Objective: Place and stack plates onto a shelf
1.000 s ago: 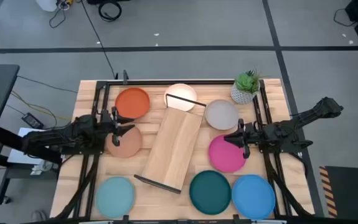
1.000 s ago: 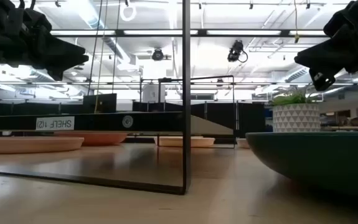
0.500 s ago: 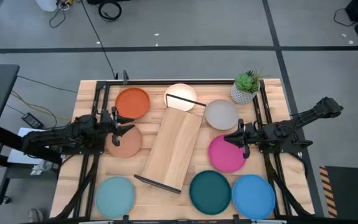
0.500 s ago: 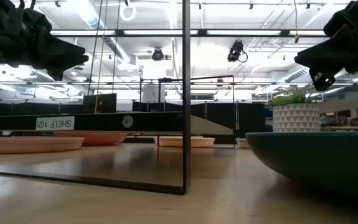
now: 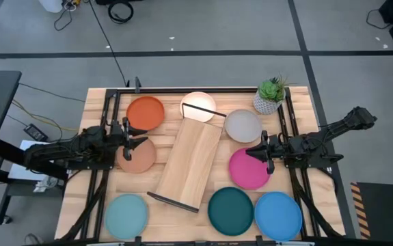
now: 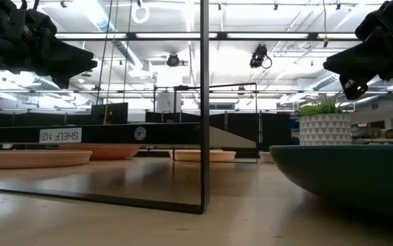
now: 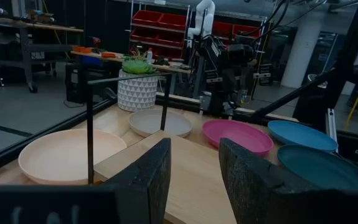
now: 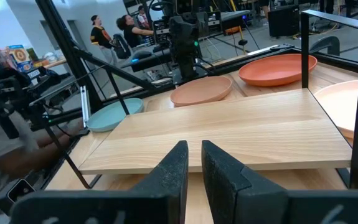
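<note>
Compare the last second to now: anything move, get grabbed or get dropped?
No visible change. The left gripper hovers over the peach plate and the right gripper over the pink plate, both where they were and holding nothing. The shelf is bare as before, and the other plates lie in the same spots around it.

The light-wood shelf [image 5: 190,162] with black wire end frames lies diagonally mid-worktop, bare. Eight plates lie flat and single around it: orange [image 5: 145,113], cream [image 5: 197,104], grey [image 5: 242,126], peach [image 5: 136,156], pink [image 5: 248,169], dark teal [image 5: 230,210], blue [image 5: 277,214], light blue [image 5: 126,214]
</note>
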